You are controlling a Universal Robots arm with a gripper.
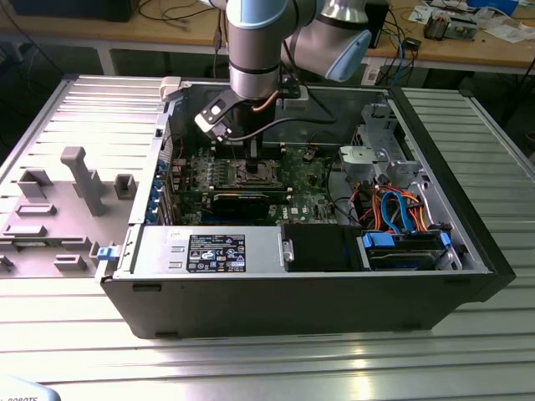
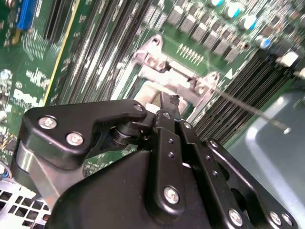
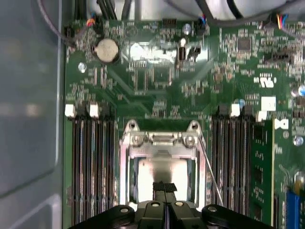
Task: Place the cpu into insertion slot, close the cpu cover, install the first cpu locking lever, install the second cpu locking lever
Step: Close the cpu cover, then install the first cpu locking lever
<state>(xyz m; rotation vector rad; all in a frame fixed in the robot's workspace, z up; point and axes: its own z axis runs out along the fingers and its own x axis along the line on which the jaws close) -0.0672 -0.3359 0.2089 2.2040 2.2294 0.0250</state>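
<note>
Gripper has its two fingers pressed flat together with nothing between them that I can see, and the tips hang right over the insertion slot, at the edge of its window away from the hinge. In the second wrist view you mostly get the black finger linkage, with one fingertip poking down just beside the end of the slot away from the hinge.

The cpu sits in the insertion slot, its silver top shining up through the window. The cpu cover is lying down over it, the frame running round the chip and the two hinge screws at the slot's far edge from the fingers. Can't tell if the tips actually touch the chip or just hover.

One thin wire lever runs slantwise along one side of the slot, and in the second wrist view it sticks out over the neighbouring memory slots, so it looks unlatched.

Around the slot: rows of memory slots on both sides, a coin battery further off on the green board, and a long black card just beside the slot. The whole thing sits in an open black case, with blue and orange cables well apart from the slot
</note>
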